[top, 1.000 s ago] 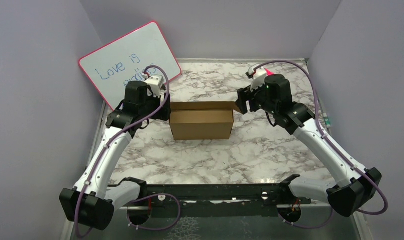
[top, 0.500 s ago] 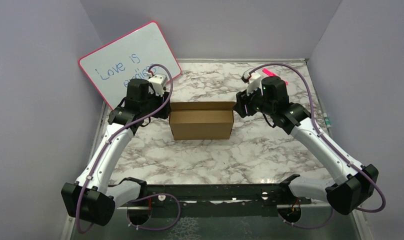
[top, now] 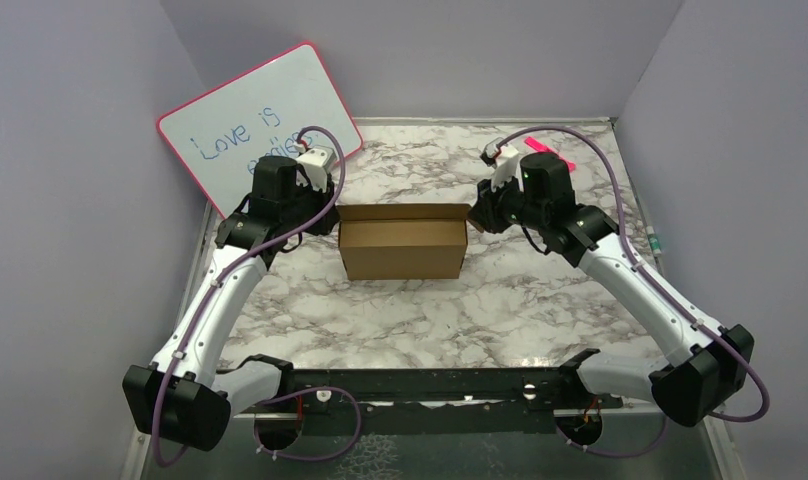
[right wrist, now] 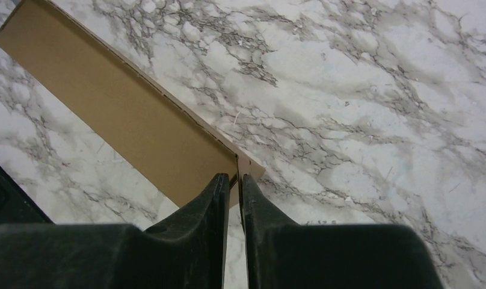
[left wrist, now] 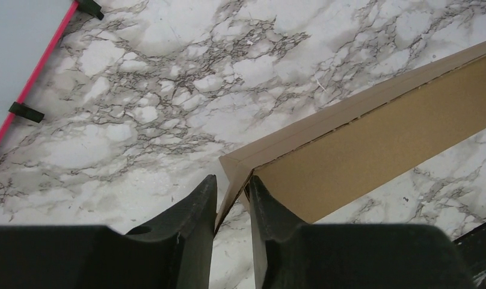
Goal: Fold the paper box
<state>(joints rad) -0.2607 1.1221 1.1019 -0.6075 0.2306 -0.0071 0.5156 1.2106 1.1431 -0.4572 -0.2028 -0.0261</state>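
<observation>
One pink-framed whiteboard (top: 250,115) leans in the back left corner, its lower edge just behind the left wrist; in the left wrist view two black clips (left wrist: 25,111) sit on its frame. There are two arms and a single paper box (top: 404,250). The left gripper (top: 326,216) is at the box's left end. In its own camera, its jaws are drawn nearly together, one finger (left wrist: 195,229) outside and the other inside the end wall, not yet pinching the cardboard at the far corner. The box stands mid-table with its top open and its long side running across, brown and unprinted, touching nothing else on the marble table (top: 430,310). The right gripper (top: 478,214) mirrors the left at the box's right end. Its jaws stand almost together on the thin end panel, with a little more than the cardboard's thickness between the fingertips (right wrist: 219,186). A small pink object (top: 552,152) shows behind the right wrist, too hidden to name. Bare marble runs in front of the box to the black base rail (top: 430,385) and behind it to the back wall (top: 430,50), with less room at either end, where the arms crowd in.
</observation>
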